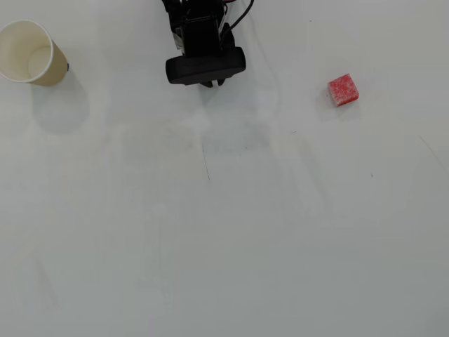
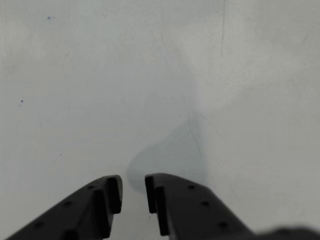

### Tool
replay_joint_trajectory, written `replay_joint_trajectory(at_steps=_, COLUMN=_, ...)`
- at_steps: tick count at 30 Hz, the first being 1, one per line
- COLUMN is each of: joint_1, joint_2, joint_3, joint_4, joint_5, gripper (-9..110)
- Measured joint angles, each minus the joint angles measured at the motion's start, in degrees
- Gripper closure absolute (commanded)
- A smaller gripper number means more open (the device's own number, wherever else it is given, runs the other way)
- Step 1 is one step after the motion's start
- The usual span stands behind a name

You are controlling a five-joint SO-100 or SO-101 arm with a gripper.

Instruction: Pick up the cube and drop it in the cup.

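The small red cube (image 1: pixel 343 90) with whitish speckles lies on the white table at the right of the overhead view. Far off at the upper left stands the cream paper cup (image 1: pixel 31 53), upright, with nothing seen inside. My black gripper (image 1: pixel 209 83) hangs at the top centre between them, well apart from both and mostly hidden under the arm's body. In the wrist view the gripper (image 2: pixel 133 192) points down at bare table, its two dark fingers (image 2: pixel 100 205) standing almost together with only a narrow slit and nothing held. Neither cube nor cup shows in the wrist view.
The white table (image 1: pixel 224 232) fills both views, with faint scuff lines and a soft shadow under the arm. Black cables (image 1: pixel 242 14) run off the top edge behind the arm.
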Motion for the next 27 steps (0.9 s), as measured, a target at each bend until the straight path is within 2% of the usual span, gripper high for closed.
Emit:
replay_joint_trajectory(at_steps=10, joint_1=8.4, joint_2=0.0, joint_3=0.0, joint_4=-0.5, joint_5=0.9, gripper=98)
replay_joint_trajectory(at_steps=27, joint_1=7.8, joint_2=0.0, joint_3=0.0, joint_4=-0.5, joint_5=0.9, gripper=98)
